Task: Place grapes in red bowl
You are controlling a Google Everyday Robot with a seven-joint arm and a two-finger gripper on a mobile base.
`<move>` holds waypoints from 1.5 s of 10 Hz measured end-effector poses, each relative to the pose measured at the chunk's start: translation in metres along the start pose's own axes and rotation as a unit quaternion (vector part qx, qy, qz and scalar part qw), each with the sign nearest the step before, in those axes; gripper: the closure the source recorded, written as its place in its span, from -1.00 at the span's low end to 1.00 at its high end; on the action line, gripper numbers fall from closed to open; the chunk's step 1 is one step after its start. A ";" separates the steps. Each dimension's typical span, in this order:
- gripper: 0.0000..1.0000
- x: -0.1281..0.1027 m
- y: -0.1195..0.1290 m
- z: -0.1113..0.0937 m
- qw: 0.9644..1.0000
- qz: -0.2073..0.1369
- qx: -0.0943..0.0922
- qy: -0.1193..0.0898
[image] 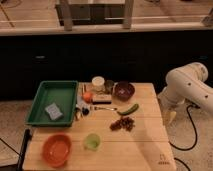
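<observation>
Grapes (123,123): loose on the wooden table (145,142), just below a curved green vegetable (128,109).
Red bowl (56,149): front left, a green cup (91,141) between it and the grapes.
Gripper (170,116): beside the table's right edge, fingers wide, holding nothing.

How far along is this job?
Nothing done yet: the grapes lie on the table, right of the green cup; the red bowl holds none. The hand hangs open off the table's right edge, holding nothing. Reach, grasp and placing remain.
</observation>
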 end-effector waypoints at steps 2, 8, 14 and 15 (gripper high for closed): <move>-0.60 0.000 0.000 0.000 1.000 0.000 0.000 0.000; -0.60 0.000 0.000 0.000 1.000 0.000 0.000 0.000; -0.60 0.000 0.001 0.001 1.000 -0.001 0.000 0.001; -0.60 -0.006 0.004 0.007 1.000 -0.005 0.002 0.004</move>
